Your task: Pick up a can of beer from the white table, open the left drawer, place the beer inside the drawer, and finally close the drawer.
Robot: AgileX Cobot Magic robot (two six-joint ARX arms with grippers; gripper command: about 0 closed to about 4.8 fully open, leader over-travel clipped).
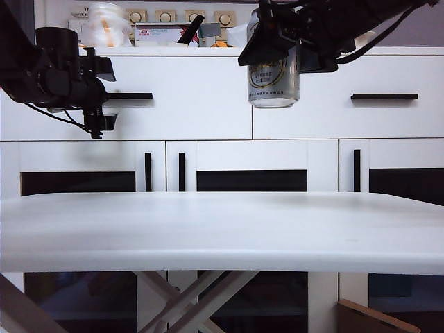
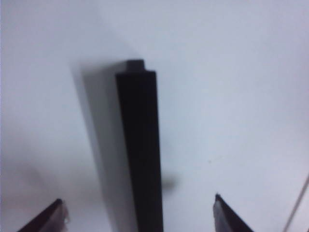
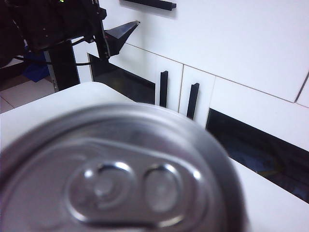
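Left claw (image 2: 137, 212) jaws spread wide, level, right claw (image 1: 277, 52) raised high, gripping

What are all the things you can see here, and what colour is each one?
can of beer: one, silver with a gold label, held up in the air above the table.
white table: one, white, in front, nothing on it.
left drawer: one, white with a black bar handle, shut.
right drawer: one, white, black handle, shut.
lower cabinet doors: several, white with upright black handles, below the drawers.
clutter on the cabinet top: several items, too blurred to name.
left gripper: black, open, at the left drawer handle.
right gripper: black, gripping the can.
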